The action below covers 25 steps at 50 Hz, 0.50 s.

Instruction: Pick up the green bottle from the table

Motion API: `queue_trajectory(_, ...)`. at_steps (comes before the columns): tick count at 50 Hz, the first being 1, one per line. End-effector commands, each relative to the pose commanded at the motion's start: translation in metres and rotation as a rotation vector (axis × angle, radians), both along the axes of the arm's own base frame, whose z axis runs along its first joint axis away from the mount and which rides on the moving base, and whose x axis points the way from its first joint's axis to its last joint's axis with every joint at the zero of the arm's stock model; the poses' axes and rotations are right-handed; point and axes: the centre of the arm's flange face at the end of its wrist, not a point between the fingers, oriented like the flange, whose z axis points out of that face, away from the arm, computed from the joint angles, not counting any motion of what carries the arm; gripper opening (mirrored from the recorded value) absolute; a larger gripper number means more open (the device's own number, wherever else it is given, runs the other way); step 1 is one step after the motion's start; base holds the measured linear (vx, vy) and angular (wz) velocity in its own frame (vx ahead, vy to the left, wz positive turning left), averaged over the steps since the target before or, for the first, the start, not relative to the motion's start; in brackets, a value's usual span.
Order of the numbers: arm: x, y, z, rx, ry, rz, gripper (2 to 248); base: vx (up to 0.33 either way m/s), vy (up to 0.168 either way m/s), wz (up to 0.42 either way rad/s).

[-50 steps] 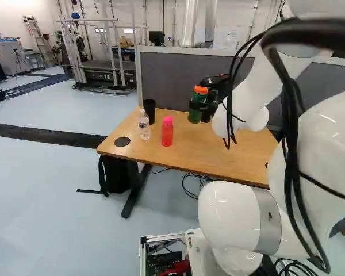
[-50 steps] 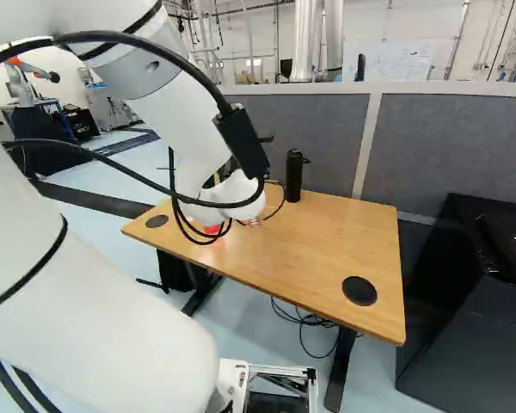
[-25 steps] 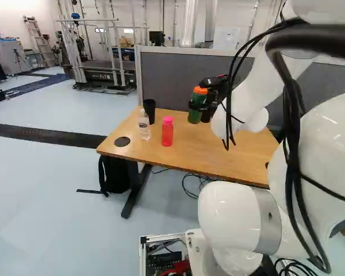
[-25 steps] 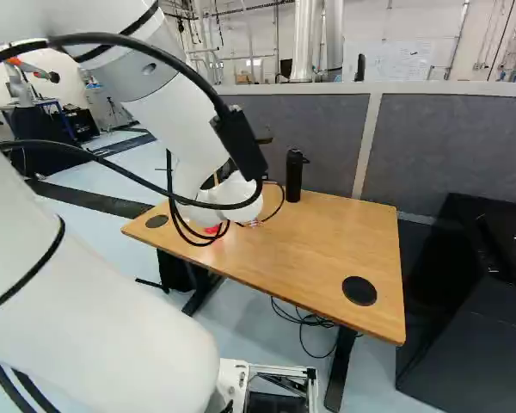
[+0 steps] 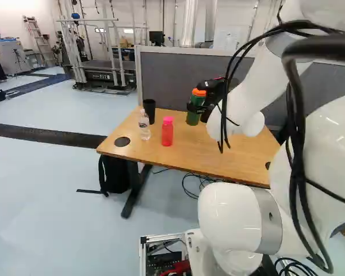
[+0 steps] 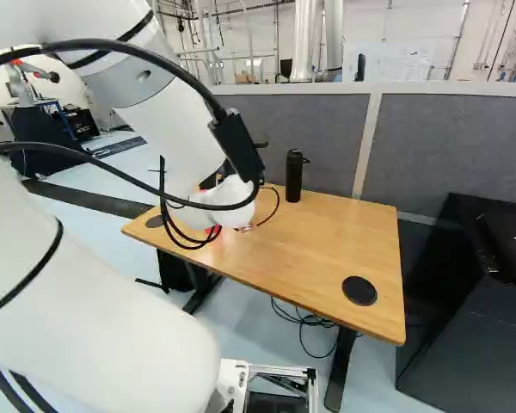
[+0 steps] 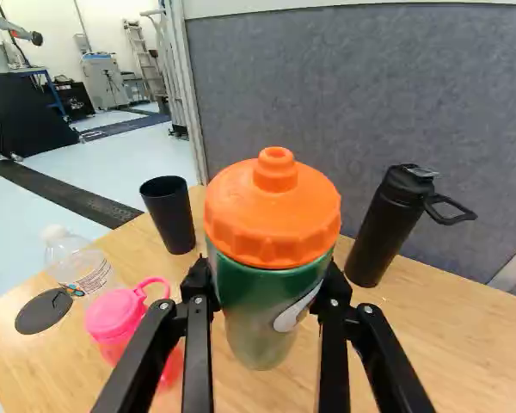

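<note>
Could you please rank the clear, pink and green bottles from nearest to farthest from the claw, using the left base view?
1. Green bottle, between the fingers of the claw.
2. Pink bottle, left of the claw in that view.
3. Clear bottle, farther left, past the pink one.

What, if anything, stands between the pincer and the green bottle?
Nothing visible: the pincer is closed on the green bottle, one finger on each side. The pink bottle and black flask stand off to either side.

Green bottle (image 7: 271,297) was screened by the white arm (image 6: 168,129) in the right base view, pink bottle (image 5: 167,133) was mostly covered there, dark case (image 6: 469,344) was cropped by its right edge
</note>
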Motion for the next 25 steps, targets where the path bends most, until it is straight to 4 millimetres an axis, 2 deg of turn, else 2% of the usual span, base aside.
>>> queue_trajectory(25, -0.016, 0.022, -0.018, 0.007, 0.007, -0.047, 111, 0.000, 0.000, 0.000)
